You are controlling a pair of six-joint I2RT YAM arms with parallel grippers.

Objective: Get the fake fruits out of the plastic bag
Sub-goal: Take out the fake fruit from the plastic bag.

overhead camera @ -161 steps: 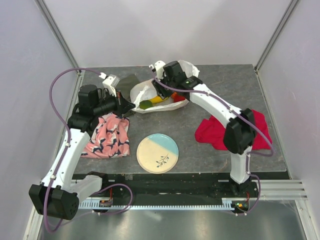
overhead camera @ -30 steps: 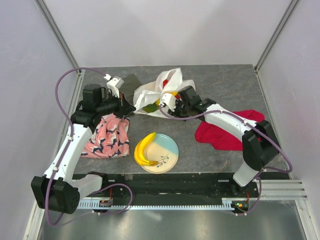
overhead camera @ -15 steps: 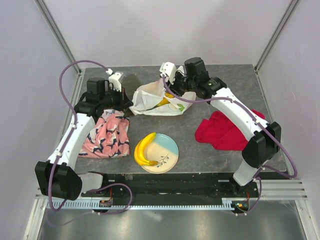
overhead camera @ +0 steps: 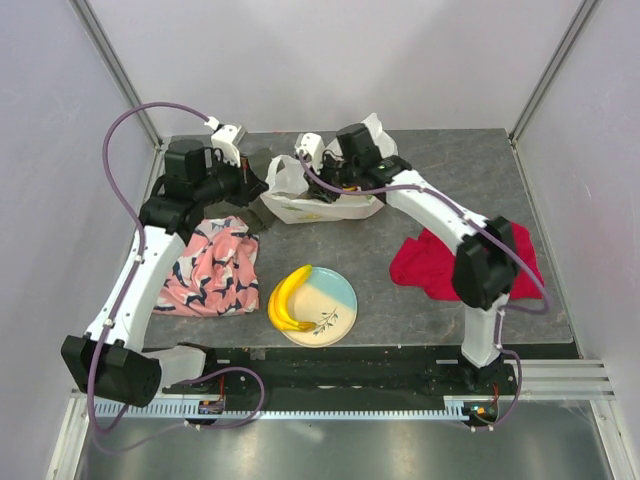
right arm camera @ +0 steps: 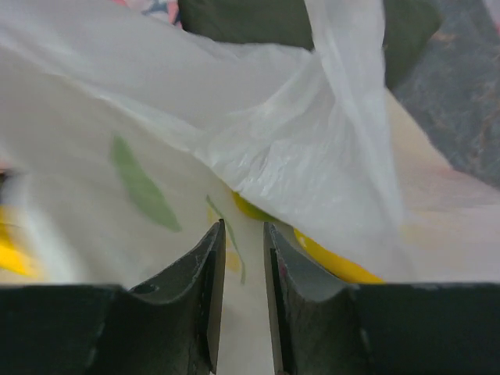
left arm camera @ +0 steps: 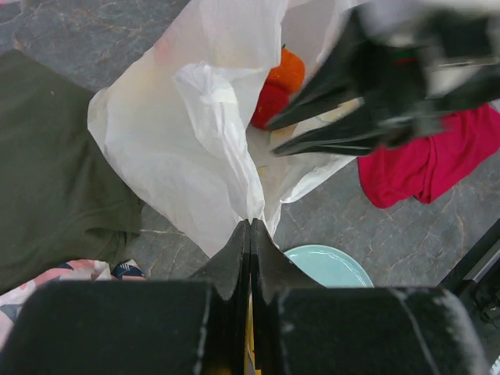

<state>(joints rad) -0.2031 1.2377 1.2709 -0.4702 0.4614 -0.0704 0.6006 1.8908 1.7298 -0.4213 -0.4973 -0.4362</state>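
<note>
1. Top external view
   - The plastic bag [overhead camera: 310,208] lies at the far middle of the table, its mouth opened upward.
   - The left gripper [overhead camera: 258,188] is at the bag's left edge. The right gripper [overhead camera: 333,188] reaches down into the mouth.
   - Two yellow bananas [overhead camera: 288,298] lie on the left side of the plate [overhead camera: 335,300], well apart from the bag. This part of the task is judged done.
   - A pink patterned cloth [overhead camera: 215,265] and a red cloth [overhead camera: 440,265] lie to either side. Neither one touches the bag.

2. Left wrist view
   - The left gripper [left arm camera: 250,225] has its jaws pressed together on a fold of the plastic bag [left arm camera: 195,148], holding the mouth open.
   - An orange fruit [left arm camera: 287,72] and a red fruit [left arm camera: 269,105] sit inside the bag, touching each other. Both are left to remove.
   - The right gripper [left arm camera: 273,138] has its jaws a little apart beside these fruits, with nothing visible between them.
   - A dark green cloth [left arm camera: 55,172] lies beside the bag.

3. Right wrist view
   - The right gripper [right arm camera: 244,258] shows a narrow gap between its jaws, and no fruit is seen in that gap.
   - Bag film [right arm camera: 258,148] fills the frame. A yellow fruit [right arm camera: 336,262] shows through it, just beside the right finger.
   - Judgement: at least three fruits are left in the bag. Whether more are there cannot be told.
</note>
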